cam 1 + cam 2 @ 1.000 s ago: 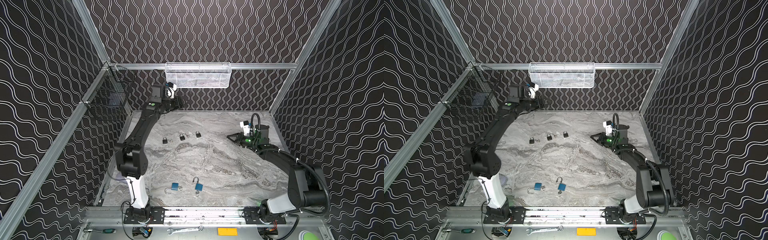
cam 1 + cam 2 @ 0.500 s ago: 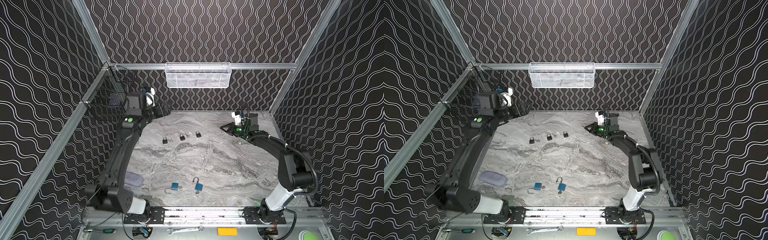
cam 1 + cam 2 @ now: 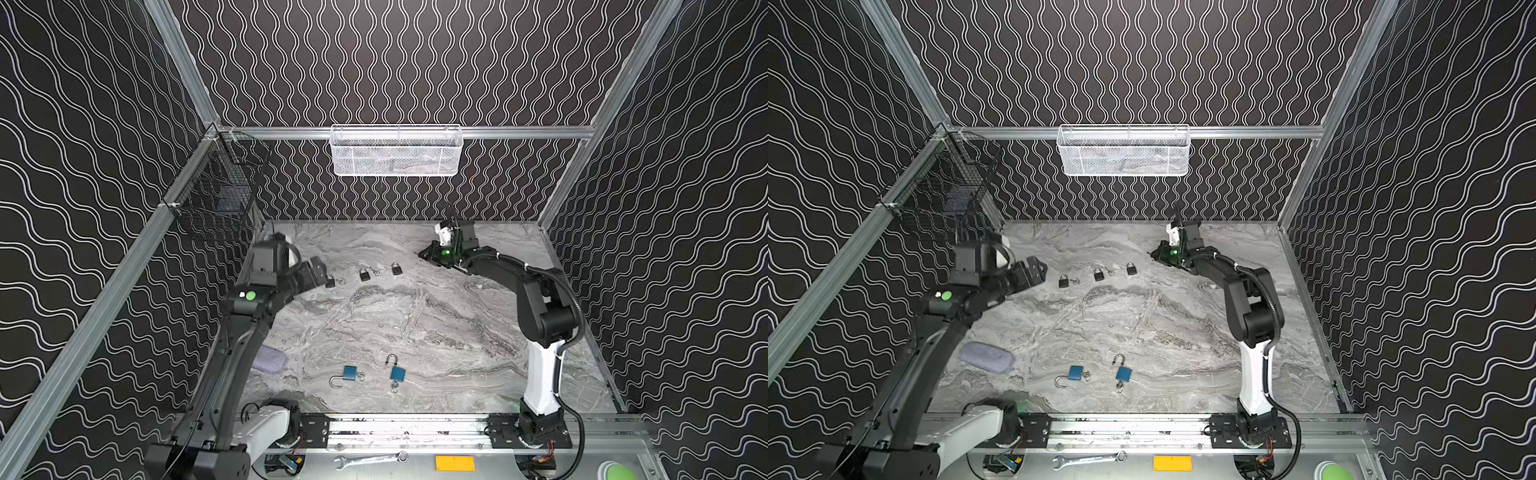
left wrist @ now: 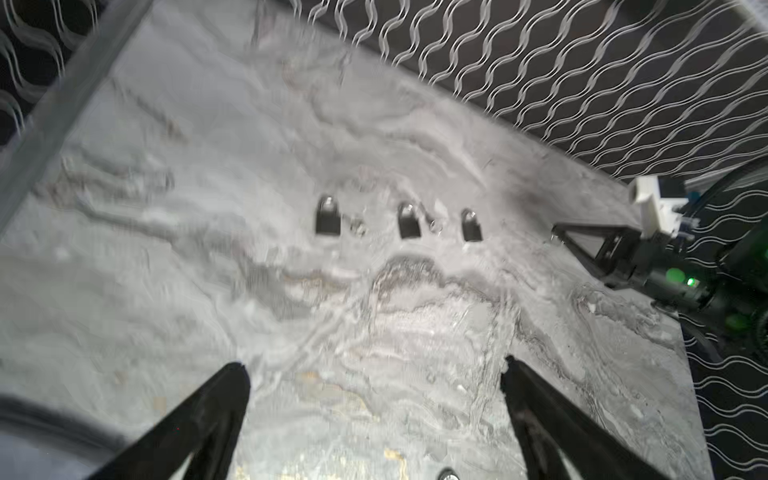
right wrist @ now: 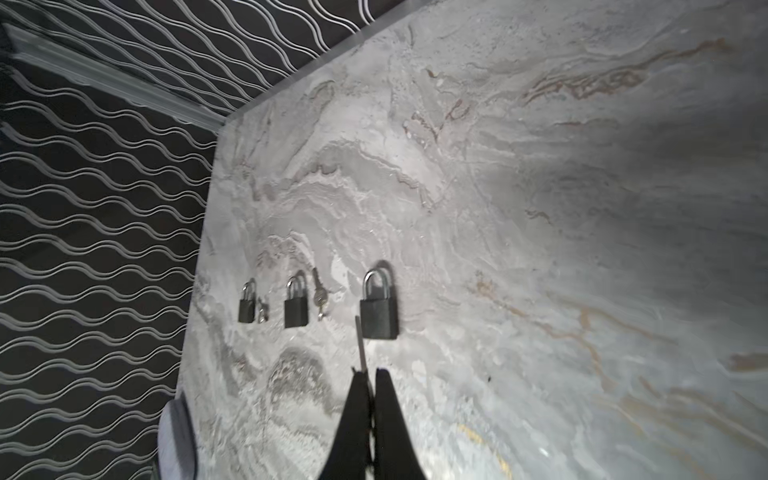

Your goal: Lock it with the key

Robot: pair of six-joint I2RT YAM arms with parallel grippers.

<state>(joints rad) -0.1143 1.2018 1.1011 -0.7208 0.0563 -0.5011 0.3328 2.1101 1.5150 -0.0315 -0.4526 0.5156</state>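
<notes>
Three shut black padlocks (image 3: 364, 274) (image 3: 1099, 274) lie in a row at the far part of the marble table, with small keys (image 5: 319, 297) loose beside two of them. My right gripper (image 5: 370, 372) (image 3: 422, 253) is shut on a thin key (image 5: 360, 340), whose blade points at the nearest black padlock (image 5: 379, 305) from a short way off. My left gripper (image 4: 374, 370) (image 3: 318, 272) hangs open and empty just left of the row. Two blue padlocks (image 3: 350, 372) (image 3: 1124, 374) with open shackles lie near the front.
A grey pouch (image 3: 987, 357) lies by the left arm. A white mesh basket (image 3: 395, 151) hangs on the back rail and a black wire basket (image 3: 216, 195) on the left rail. A wrench (image 3: 370, 458) rests on the front frame.
My left arm has swung from the back wall near the white basket down to the table's left side, and its jaws have opened wide. My right arm has reached farther back and left, still shut.
</notes>
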